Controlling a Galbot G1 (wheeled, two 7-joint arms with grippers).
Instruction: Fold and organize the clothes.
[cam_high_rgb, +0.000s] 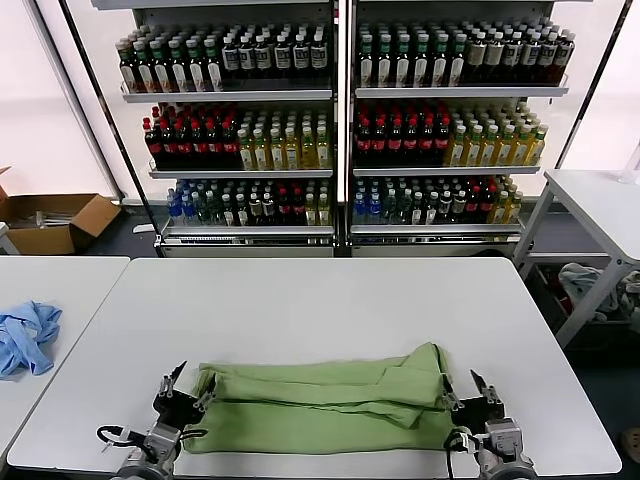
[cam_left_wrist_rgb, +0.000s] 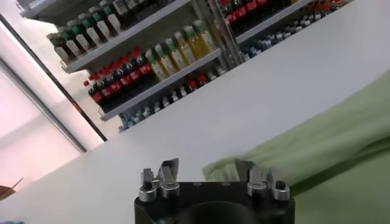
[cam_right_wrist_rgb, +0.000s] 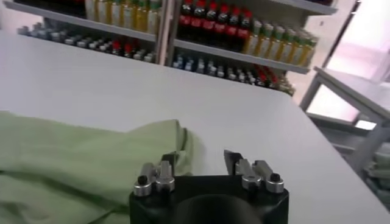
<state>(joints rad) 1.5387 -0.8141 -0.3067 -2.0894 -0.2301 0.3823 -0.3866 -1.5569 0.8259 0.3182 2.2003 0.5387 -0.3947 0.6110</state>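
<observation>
Shirt (cam_high_rgb: 325, 405), light green, lies folded into a long band across the near edge of the white bench (cam_high_rgb: 330, 300), at about 6 o'clock in the head view. Left end effector (cam_high_rgb: 187, 392), fingers spread, stands at the band's 9 o'clock end, one finger just beside the cloth. Right end effector (cam_high_rgb: 467, 392), also spread, stands at the 3 o'clock end, its inner finger at the fabric edge. Neither pinches the shirt. Blue garment (cam_high_rgb: 27, 336) lies well apart at 9 o'clock.
</observation>
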